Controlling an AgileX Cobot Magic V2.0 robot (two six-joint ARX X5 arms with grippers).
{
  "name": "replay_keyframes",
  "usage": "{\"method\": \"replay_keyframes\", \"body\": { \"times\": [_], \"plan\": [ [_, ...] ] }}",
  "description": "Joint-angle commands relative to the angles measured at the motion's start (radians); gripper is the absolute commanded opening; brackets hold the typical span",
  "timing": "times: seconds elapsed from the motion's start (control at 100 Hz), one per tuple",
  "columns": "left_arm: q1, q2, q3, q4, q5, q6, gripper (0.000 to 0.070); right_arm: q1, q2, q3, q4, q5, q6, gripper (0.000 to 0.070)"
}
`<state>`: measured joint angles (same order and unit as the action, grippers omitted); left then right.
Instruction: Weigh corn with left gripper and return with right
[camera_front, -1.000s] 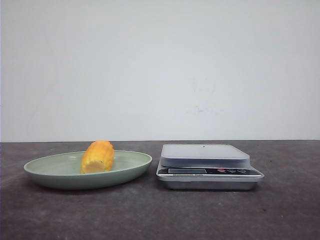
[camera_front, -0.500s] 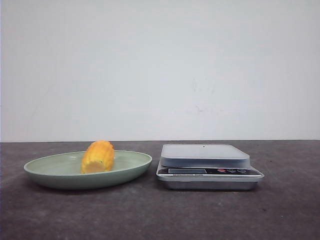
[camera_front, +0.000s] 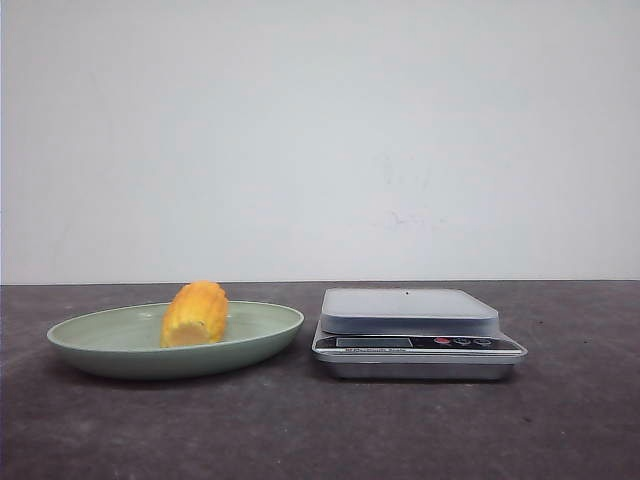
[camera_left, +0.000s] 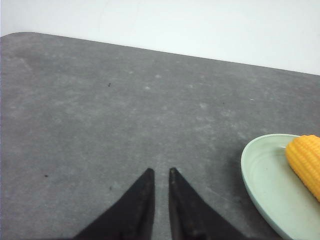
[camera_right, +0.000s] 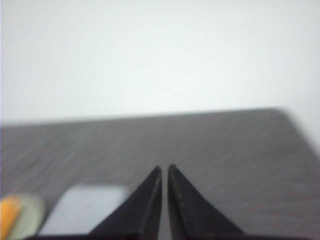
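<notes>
Front view: corn (camera_front: 195, 313) lying on green plate (camera_front: 100, 352) toward left edge of table (camera_front: 330, 430), long axis running front to back, scale (camera_front: 415, 332) just beside to the right, platform bare; no arms showing, open room all round

Left wrist view: left gripper (camera_left: 159, 173) nearly closed, holding nothing, above bare table, corn (camera_left: 306, 162) off to one side, near

Right wrist view: right gripper (camera_right: 164, 168) nearly closed, empty, blurred; corn (camera_right: 9, 215) left of scale (camera_right: 82, 212), about as near

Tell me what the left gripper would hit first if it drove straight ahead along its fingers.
Likely only bare table. The left gripper, fingers nearly closed, points across empty grey surface toward the far edge and wall. The green plate with the corn sits off to one side, apparently outside that line.
</notes>
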<state>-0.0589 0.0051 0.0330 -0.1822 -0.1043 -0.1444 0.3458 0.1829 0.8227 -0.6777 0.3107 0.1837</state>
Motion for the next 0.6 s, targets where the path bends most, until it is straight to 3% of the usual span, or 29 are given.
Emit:
{"method": "replay_keyframes", "body": {
  "times": [0.0,0.25,0.45,0.59],
  "plan": [
    [0.002,-0.002,-0.016,-0.006,0.000,0.013,0.0018,-0.071,-0.028,-0.060,0.059,-0.010,-0.020,0.0016],
    [0.002,-0.002,-0.016,-0.006,0.000,0.013,0.0018,-0.209,-0.163,-0.465,0.390,-0.191,-0.037,0.0016],
    [0.002,-0.002,-0.016,-0.006,0.000,0.013,0.0018,-0.213,-0.179,-0.674,0.517,-0.205,-0.092,0.0016],
    [0.002,-0.002,-0.016,-0.006,0.000,0.013,0.0018,-0.213,-0.179,-0.751,0.517,-0.201,-0.114,0.0016]
  ]
}}
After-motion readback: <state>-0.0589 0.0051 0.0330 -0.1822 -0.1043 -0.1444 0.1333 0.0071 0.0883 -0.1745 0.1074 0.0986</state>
